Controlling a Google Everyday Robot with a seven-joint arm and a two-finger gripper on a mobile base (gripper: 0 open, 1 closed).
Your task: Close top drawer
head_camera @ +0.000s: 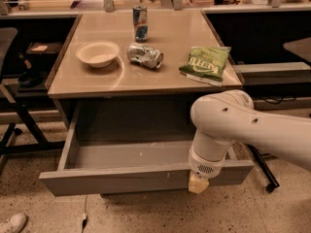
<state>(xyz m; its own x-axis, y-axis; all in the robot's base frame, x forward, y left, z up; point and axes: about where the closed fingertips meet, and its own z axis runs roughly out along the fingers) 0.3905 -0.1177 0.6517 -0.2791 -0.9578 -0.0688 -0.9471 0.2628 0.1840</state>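
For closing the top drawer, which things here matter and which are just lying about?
For the job: top drawer, pulled open; gripper, at the drawer's front panel, right of centre.
Lying about: bowl, upright can, crushed can on its side, green snack bag, all on the tabletop.
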